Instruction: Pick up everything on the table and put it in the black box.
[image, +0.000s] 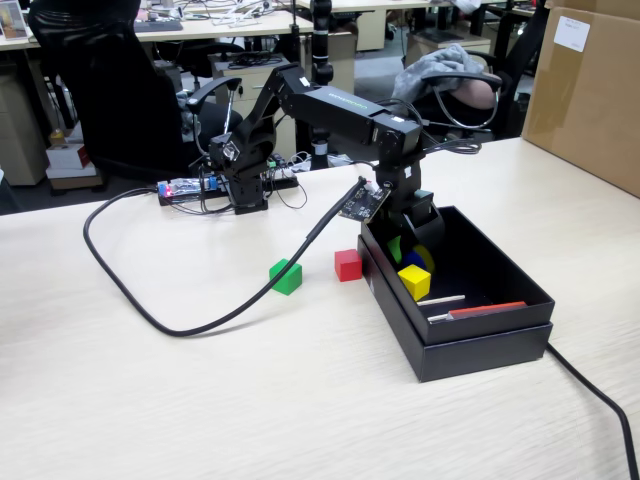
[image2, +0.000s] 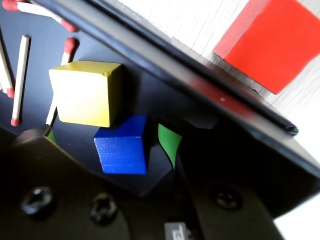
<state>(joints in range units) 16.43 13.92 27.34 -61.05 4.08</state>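
Cubes: 2 in black box (image: 480, 345), 2 on table (image: 250, 400).

The yellow cube (image: 414, 281) and the blue cube (image2: 121, 145) are seen lying inside the black box (image: 500, 330), touching one another near its left wall in the fixed view. The red cube (image: 348, 265) is found on the table (image: 200, 400), just beside the box's outer wall, and the green cube (image: 285, 276) is set on the tabletop left of it, a little apart
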